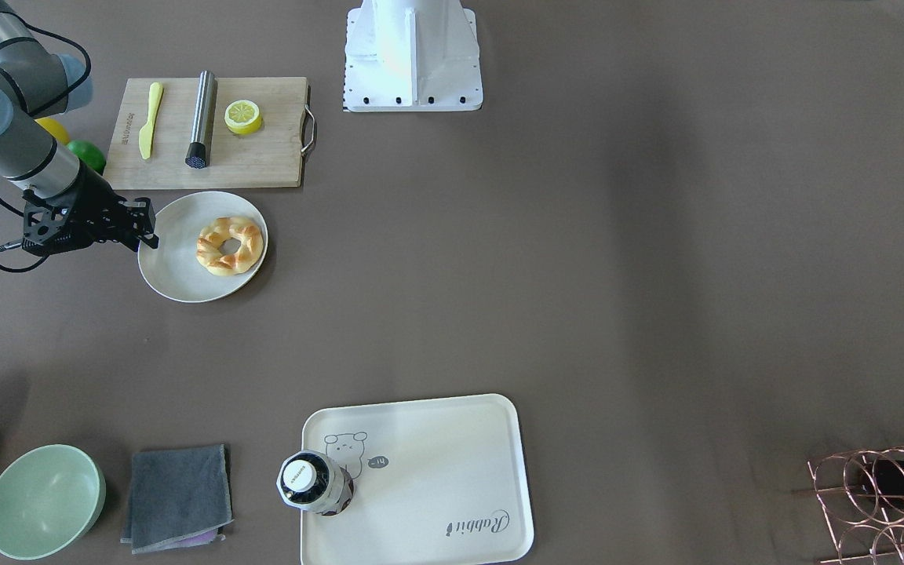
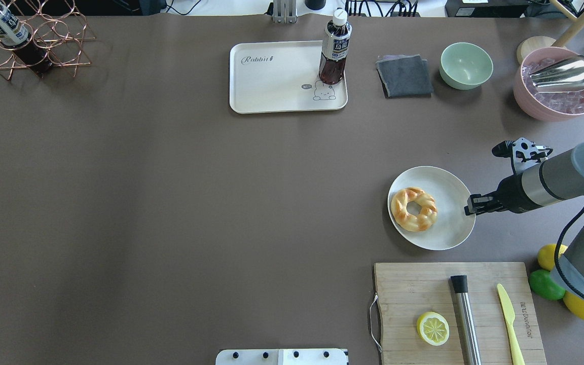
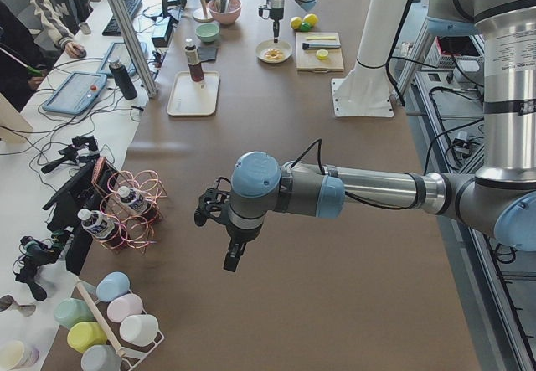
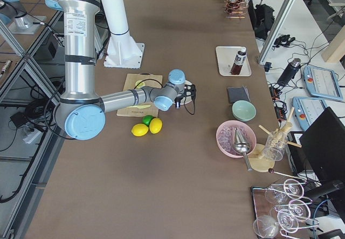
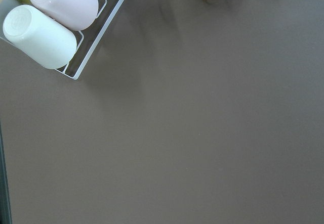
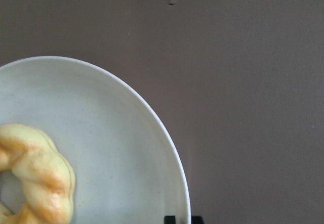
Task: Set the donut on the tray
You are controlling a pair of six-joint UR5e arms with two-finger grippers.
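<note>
where the smooth round plate curves, a twisted golden donut lies.

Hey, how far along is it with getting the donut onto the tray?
Nothing is done yet: the golden twisted ring donut lies on the round off-white plate. In hand: the right gripper, empty, is by that plate's rim, short of the donut. Still to do: grasp it, carry it to the cream rounded-rectangle tray, where a dark drink bottle stands at one end, and set it down.

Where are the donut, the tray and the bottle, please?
donut (image 2: 416, 222), overhead exterior view, ring's lower side
tray (image 2: 271, 83), overhead exterior view, bare middle
bottle (image 2: 334, 49), overhead exterior view, label
</note>
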